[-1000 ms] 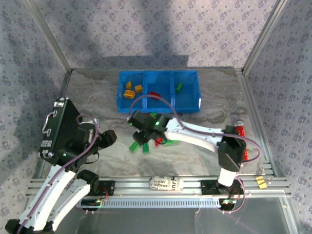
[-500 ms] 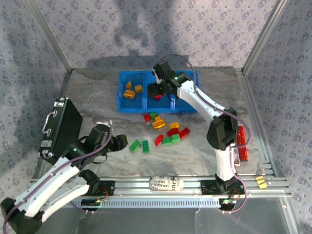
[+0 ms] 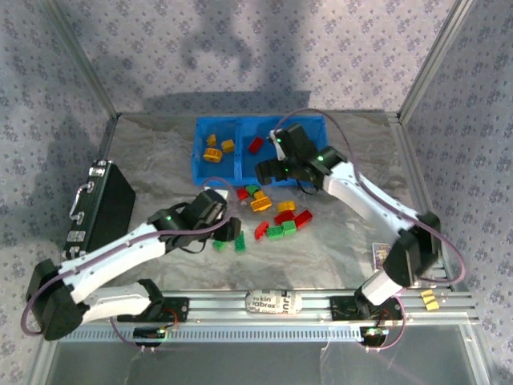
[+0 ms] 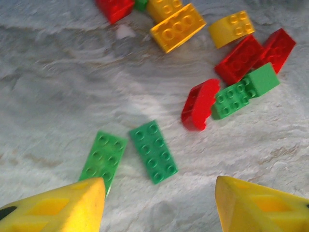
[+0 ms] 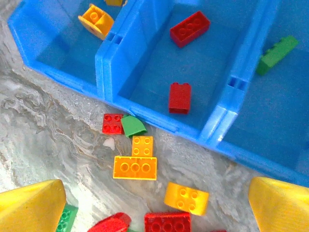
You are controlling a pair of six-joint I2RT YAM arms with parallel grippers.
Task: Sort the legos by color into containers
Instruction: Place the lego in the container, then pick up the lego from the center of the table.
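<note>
The blue bin [image 3: 216, 176] stands at the back, with yellow bricks [image 3: 212, 151] in its left compartment. In the right wrist view the bin's divider [image 5: 112, 53] separates a yellow brick [image 5: 96, 20] from two red bricks [image 5: 189, 28]; a green brick [image 5: 276, 54] lies in the right compartment. Loose legos [image 3: 276, 216] lie in front of the bin. My right gripper [image 3: 268, 170] [image 5: 157, 208] hangs open and empty over the bin's front wall. My left gripper [image 3: 230, 233] [image 4: 159, 208] is open well above two flat green plates [image 4: 152, 151], holding nothing.
A black case [image 3: 100, 212] stands at the left edge. Red, green and orange bricks [image 4: 231, 72] cluster right of the green plates. A white label [image 3: 271, 302] lies on the front rail, and a small yellow piece [image 3: 431, 299] sits at the right corner.
My left arm swung from beside the black case out to the green plates. My right gripper went from the pile to the bin and now sits over the bin's front wall.
</note>
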